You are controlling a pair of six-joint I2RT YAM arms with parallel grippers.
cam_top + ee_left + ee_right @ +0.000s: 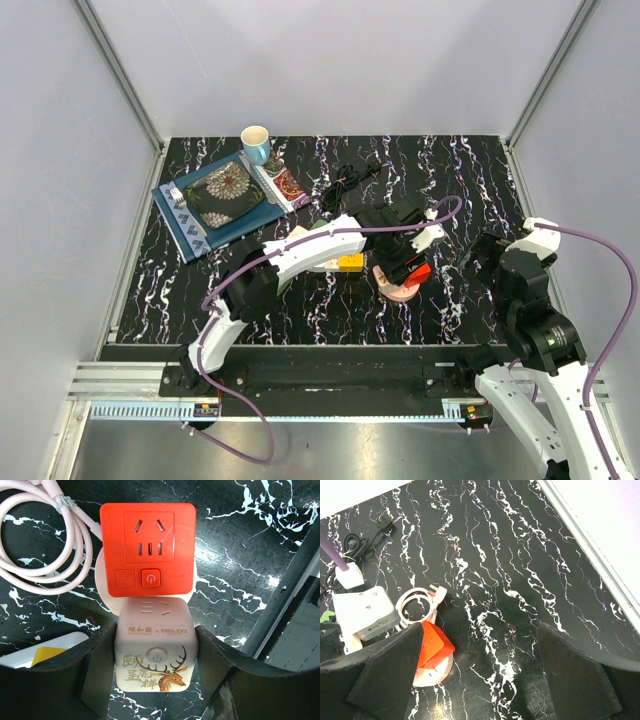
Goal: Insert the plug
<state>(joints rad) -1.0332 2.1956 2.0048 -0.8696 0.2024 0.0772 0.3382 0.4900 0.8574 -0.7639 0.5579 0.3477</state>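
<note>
The left arm (300, 255) reaches mid-surface (450, 190), fingers (390, 265) over a pink socket cube (398, 291) beside a red socket (418, 272); the right arm (525, 285) stands well apart.

Black, white-veined marble tabletop (470, 170) enclosed by plain pale walls (330, 60) and aluminium posts (120, 75)

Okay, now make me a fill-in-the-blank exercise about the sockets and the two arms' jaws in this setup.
1. The jaws of the left gripper are closed on a socket cube coloured ___.
2. The animal printed on that cube is a ___.
3. In the left wrist view, the coiled cable lies to the ___ of the orange socket.
4. The jaws of the right gripper stand ___, holding nothing.
Missing words: pink; deer; left; open.
</note>
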